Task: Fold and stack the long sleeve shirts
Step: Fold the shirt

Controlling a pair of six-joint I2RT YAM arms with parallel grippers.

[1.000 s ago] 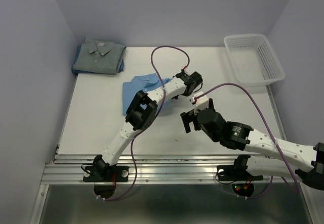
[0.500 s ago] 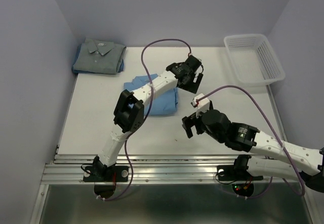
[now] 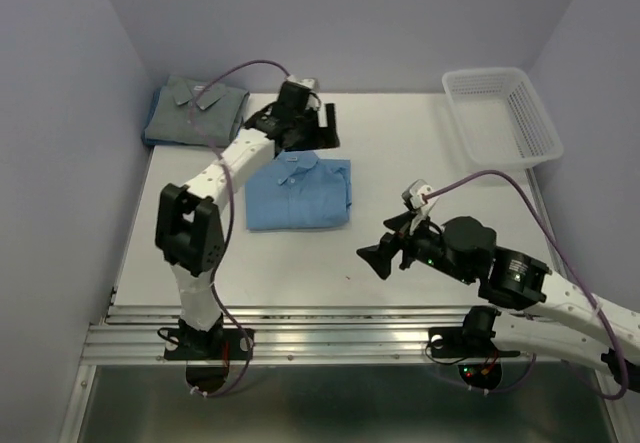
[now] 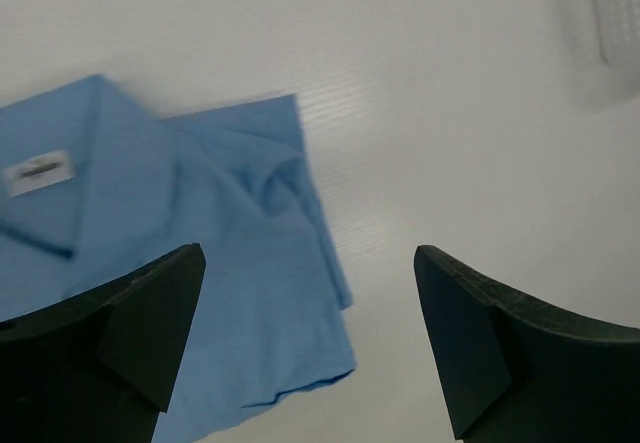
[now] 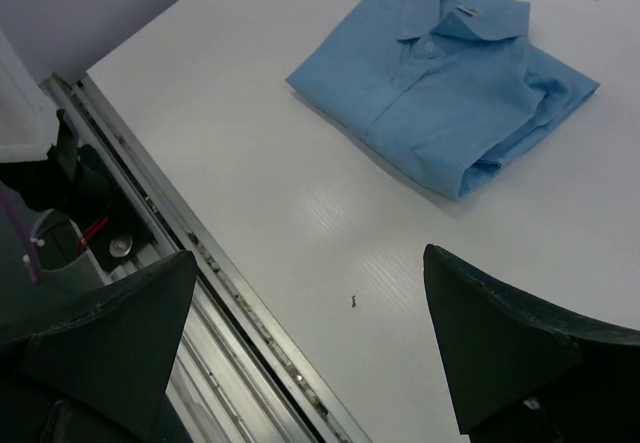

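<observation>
At centre, the folded light blue shirt is flanked by the left gripper at 12 o'clock and the right gripper at 4 o'clock, both spread wide, empty.

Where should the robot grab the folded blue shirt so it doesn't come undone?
Probably the blue shirt's right-hand side edge, where the folded layers lie stacked. Come in low from the right, with one finger sliding under the pile and one on top, so every layer is pinched together.
</observation>
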